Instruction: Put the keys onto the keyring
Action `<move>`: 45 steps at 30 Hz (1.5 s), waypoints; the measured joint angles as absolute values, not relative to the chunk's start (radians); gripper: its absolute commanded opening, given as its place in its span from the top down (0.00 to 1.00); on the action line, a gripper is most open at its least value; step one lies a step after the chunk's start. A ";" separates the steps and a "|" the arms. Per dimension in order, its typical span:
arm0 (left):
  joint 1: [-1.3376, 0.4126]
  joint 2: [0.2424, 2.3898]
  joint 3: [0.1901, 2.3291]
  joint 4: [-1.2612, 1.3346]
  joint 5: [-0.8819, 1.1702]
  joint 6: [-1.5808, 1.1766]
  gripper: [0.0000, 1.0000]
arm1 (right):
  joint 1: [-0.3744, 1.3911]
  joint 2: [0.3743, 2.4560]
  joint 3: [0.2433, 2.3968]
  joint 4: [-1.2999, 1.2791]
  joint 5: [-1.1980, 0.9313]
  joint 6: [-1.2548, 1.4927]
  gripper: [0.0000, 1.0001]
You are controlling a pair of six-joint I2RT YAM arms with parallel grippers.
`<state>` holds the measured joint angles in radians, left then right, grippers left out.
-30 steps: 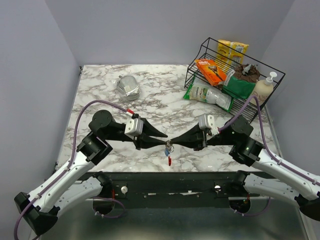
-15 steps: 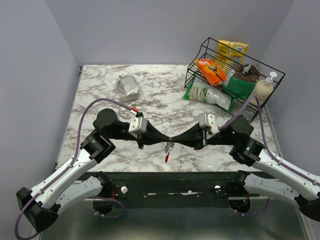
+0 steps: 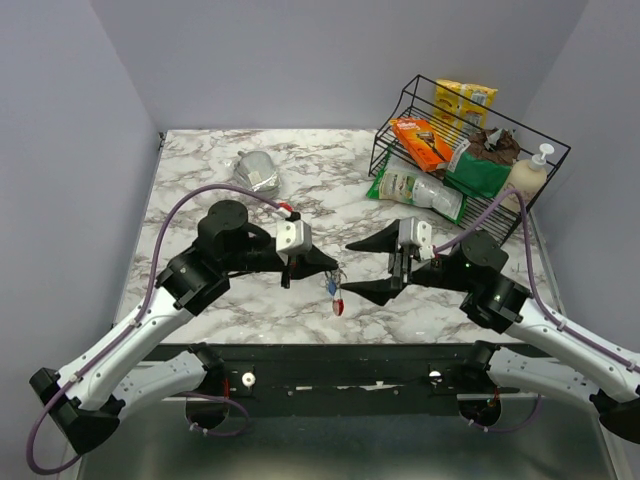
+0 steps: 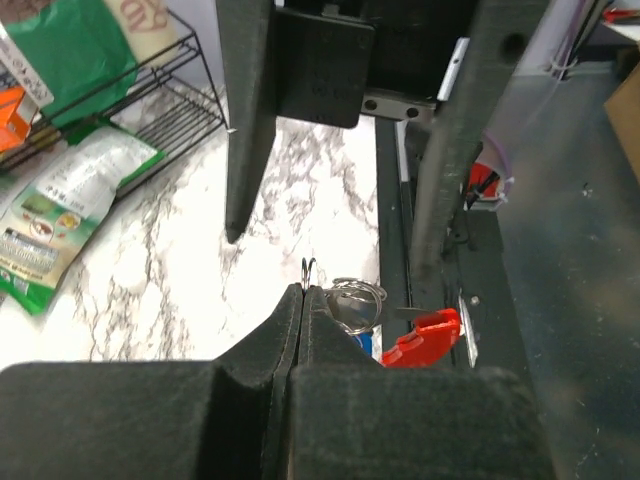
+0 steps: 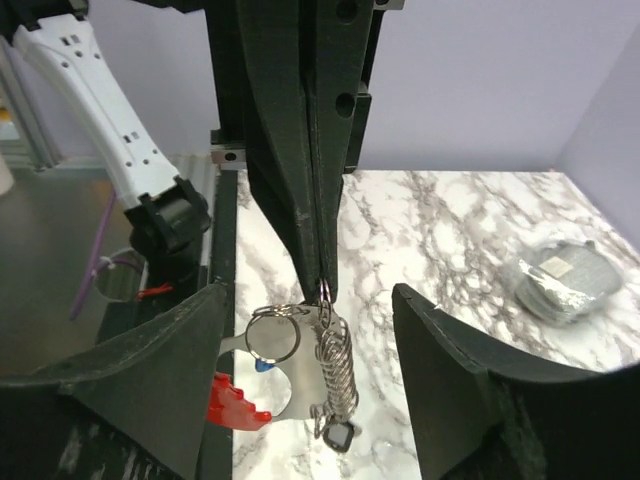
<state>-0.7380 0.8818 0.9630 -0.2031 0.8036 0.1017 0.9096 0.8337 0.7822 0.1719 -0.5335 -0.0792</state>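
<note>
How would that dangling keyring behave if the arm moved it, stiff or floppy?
Probably floppy: the keyring hangs in loose rings and links below the shut left gripper. It would likely swing and twist, being pinched only at its top. Its red tag looks like rigid plastic.

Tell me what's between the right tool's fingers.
The keyring, hanging from the shut left tool, sits between the open right tool's fingers. The right wrist view shows it best.

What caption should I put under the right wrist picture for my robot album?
Left gripper, shut, dangles the keyring with its red tag inside the open right gripper.
</note>
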 measured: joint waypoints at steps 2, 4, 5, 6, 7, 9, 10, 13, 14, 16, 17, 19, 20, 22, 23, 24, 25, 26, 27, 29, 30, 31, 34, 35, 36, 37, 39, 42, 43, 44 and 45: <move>-0.746 0.912 1.011 -0.282 0.768 0.138 1.00 | 0.910 0.828 0.788 0.154 -0.501 -0.088 0.14; -0.756 0.936 1.054 -0.355 0.735 0.174 1.00 | 0.910 0.824 0.797 0.136 -0.477 -0.093 0.14; -0.762 0.953 1.084 -0.411 0.709 0.198 1.00 | 0.910 0.823 0.803 0.128 -0.466 -0.097 0.15; -0.765 0.965 1.103 -0.439 0.697 0.212 1.00 | 0.910 0.822 0.810 0.120 -0.458 -0.100 0.17; -0.770 0.981 1.129 -0.482 0.677 0.234 1.00 | 0.908 0.822 0.817 0.113 -0.449 -0.106 0.21; -0.778 1.009 1.179 -0.554 0.645 0.265 1.00 | 0.901 0.823 0.828 0.100 -0.445 -0.116 0.30; -0.782 1.024 1.205 -0.591 0.630 0.282 1.00 | 0.895 0.825 0.832 0.094 -0.445 -0.123 0.38; -0.794 1.049 1.257 -0.672 0.596 0.318 1.00 | 0.858 0.839 0.847 0.069 -0.465 -0.133 0.45; -0.797 1.057 1.274 -0.703 0.587 0.330 1.00 | 0.842 0.849 0.854 0.062 -0.482 -0.134 0.46; -0.802 1.066 1.297 -0.748 0.571 0.349 1.00 | 0.814 0.878 0.868 0.050 -0.525 -0.139 0.47; -0.805 1.073 1.310 -0.774 0.563 0.357 1.00 | 0.805 0.888 0.872 0.047 -0.545 -0.142 0.47; -0.808 1.085 1.332 -0.815 0.551 0.371 1.00 | 0.793 0.916 0.884 0.026 -0.592 -0.148 0.47; -0.810 1.092 1.341 -0.831 0.546 0.377 1.00 | 0.792 0.928 0.889 0.017 -0.619 -0.150 0.48; -0.814 1.105 1.356 -0.859 0.536 0.384 1.00 | 0.792 0.951 0.899 0.002 -0.661 -0.153 0.50; -0.815 1.110 1.360 -0.869 0.533 0.386 1.00 | 0.792 0.965 0.904 -0.001 -0.688 -0.155 0.50; -0.819 1.115 1.363 -0.876 0.530 0.390 1.00 | 0.792 0.976 0.908 -0.003 -0.709 -0.156 0.51; -0.820 1.119 1.364 -0.881 0.529 0.392 1.00 | 0.792 0.989 0.913 -0.003 -0.731 -0.157 0.51; -0.822 1.123 1.364 -0.887 0.526 0.395 1.00 | 0.792 0.999 0.916 -0.003 -0.746 -0.158 0.53; -0.823 1.125 1.364 -0.891 0.523 0.396 1.00 | 0.792 1.010 0.918 -0.003 -0.764 -0.158 0.55; -0.826 1.129 1.364 -0.899 0.517 0.397 1.00 | 0.792 1.028 0.920 -0.003 -0.793 -0.158 0.58; -0.827 1.130 1.364 -0.900 0.515 0.397 1.00 | 0.792 1.033 0.920 -0.003 -0.801 -0.157 0.59; -0.827 1.131 1.364 -0.900 0.513 0.398 1.00 | 0.792 1.038 0.920 -0.003 -0.807 -0.157 0.59; -0.829 1.131 1.364 -0.899 0.510 0.397 1.00 | 0.792 1.052 0.920 -0.003 -0.819 -0.155 0.61; -0.829 1.131 1.364 -0.898 0.510 0.397 1.00 | 0.792 1.057 0.920 -0.002 -0.821 -0.155 0.61; -0.830 1.131 1.364 -0.897 0.509 0.397 1.00 | 0.792 1.061 0.920 -0.002 -0.822 -0.155 0.61; -0.831 1.131 1.364 -0.894 0.509 0.397 1.00 | 0.792 1.066 0.920 -0.002 -0.823 -0.154 0.63; -0.833 1.131 1.363 -0.888 0.509 0.397 1.00 | 0.792 1.073 0.920 -0.002 -0.825 -0.154 0.65; -0.834 1.131 1.363 -0.882 0.510 0.396 1.00 | 0.792 1.081 0.920 -0.002 -0.825 -0.150 0.72; -0.834 1.131 1.363 -0.880 0.510 0.395 1.00 | 0.792 1.083 0.920 -0.002 -0.824 -0.150 0.74; -0.834 1.131 1.362 -0.879 0.512 0.394 1.00 | 0.791 1.084 0.920 -0.002 -0.824 -0.150 0.77; -0.834 1.130 1.359 -0.877 0.514 0.392 1.00 | 0.791 1.084 0.920 -0.002 -0.823 -0.150 0.79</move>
<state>-0.8341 1.1301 1.3594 -0.8768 0.5140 0.3920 0.7906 1.0840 0.9199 -0.0021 -0.8234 -0.1501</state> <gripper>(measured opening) 0.010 0.270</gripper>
